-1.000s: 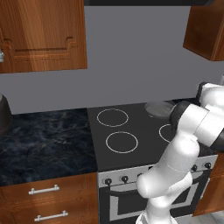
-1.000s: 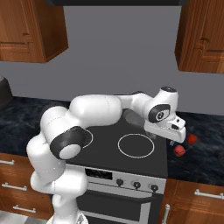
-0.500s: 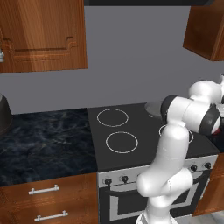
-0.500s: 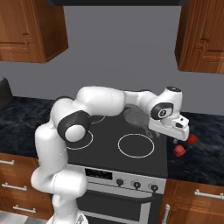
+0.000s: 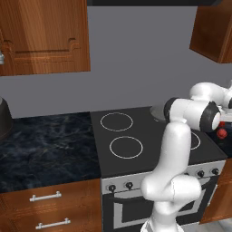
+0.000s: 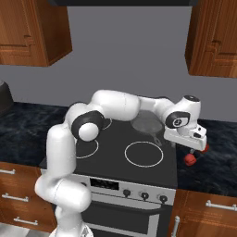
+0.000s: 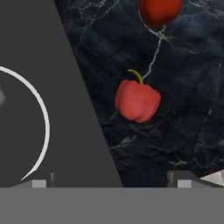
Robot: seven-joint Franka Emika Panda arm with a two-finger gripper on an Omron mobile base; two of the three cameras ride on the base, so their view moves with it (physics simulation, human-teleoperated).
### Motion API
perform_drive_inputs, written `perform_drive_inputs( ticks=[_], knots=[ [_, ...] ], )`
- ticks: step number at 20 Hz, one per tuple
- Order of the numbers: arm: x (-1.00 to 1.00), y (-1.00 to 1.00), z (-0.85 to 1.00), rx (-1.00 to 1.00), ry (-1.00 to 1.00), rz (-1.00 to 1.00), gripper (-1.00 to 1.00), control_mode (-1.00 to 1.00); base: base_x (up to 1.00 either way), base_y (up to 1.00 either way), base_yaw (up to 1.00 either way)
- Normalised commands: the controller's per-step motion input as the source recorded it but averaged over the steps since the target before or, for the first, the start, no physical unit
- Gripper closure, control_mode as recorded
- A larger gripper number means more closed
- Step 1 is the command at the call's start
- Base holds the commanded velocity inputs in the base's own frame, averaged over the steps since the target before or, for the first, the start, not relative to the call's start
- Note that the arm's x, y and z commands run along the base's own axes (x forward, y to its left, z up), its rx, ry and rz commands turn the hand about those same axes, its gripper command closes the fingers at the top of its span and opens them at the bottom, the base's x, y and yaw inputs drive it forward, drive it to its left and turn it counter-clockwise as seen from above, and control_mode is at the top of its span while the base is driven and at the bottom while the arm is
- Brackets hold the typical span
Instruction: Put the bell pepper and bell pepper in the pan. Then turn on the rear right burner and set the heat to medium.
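The gripper [image 6: 193,149] hangs over the right edge of the cooktop [image 6: 115,152], its fingers spread wide apart with nothing between them. In the hand view its two fingertips [image 7: 39,181] stand far apart at the bottom, and a red pepper [image 7: 137,100] with a short green stem lies between and beyond them on the dark marbled counter [image 7: 175,131], just beside the cooktop's edge. A second pepper [image 7: 160,11] lies farther along the same counter. In the right base view a pepper [image 6: 189,159] sits on the counter just below the gripper. The grey pan [image 6: 147,123] rests on the rear right burner, partly hidden behind the arm. The white arm [image 6: 115,105] reaches across the stove from the left.
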Motion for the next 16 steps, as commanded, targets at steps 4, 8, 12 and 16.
perform_drive_inputs(
  ticks=[4, 8, 12, 16],
  knots=[
    [0.14, -0.14, -0.20, 0.01, 0.00, 0.04, -1.00, -1.00, 0.00, 0.00, 0.00],
    [0.27, -0.12, -0.27, 0.01, 0.00, 0.03, -1.00, -1.00, 0.00, 0.00, 0.00],
    [0.26, -0.10, -0.26, 0.00, 0.00, 0.02, -1.00, -1.00, 0.00, 0.00, 0.00],
    [0.15, -0.16, -0.27, 0.00, 0.00, 0.00, -1.00, -1.00, 0.00, 0.00, 0.00]
  ],
)
